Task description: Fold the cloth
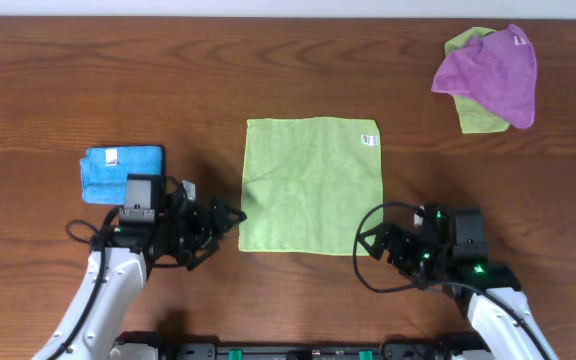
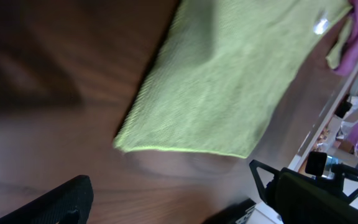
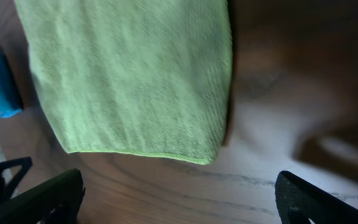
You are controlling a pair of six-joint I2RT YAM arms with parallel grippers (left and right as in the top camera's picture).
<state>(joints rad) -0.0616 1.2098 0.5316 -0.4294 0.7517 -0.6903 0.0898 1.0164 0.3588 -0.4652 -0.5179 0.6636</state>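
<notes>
A light green cloth (image 1: 311, 185) lies spread flat in one layer about midway between the left and right edges of the tabletop (image 1: 168, 80), somewhat closer to the near edge than to the far one. A small white tag (image 1: 368, 139) sits at the cloth's far right corner.

The left hand (image 1: 226, 218) hangs just beside the cloth's near left corner. In the left wrist view its two dark fingers (image 2: 55, 205) stand wide apart with nothing between them but bare wood. The right hand (image 1: 370, 240) is just off the cloth's near right corner. Its fingers (image 3: 316, 202) are likewise spread wide and grip nothing, and the cloth's near hem lies ahead of them. Whether either hand touches the tabletop cannot be told.

A folded blue cloth (image 1: 118, 168) rests toward the left edge, close behind the left arm. Near the far right corner, a crumpled purple cloth (image 1: 493, 72) lies on top of another green cloth (image 1: 478, 118), well apart from the spread one.
</notes>
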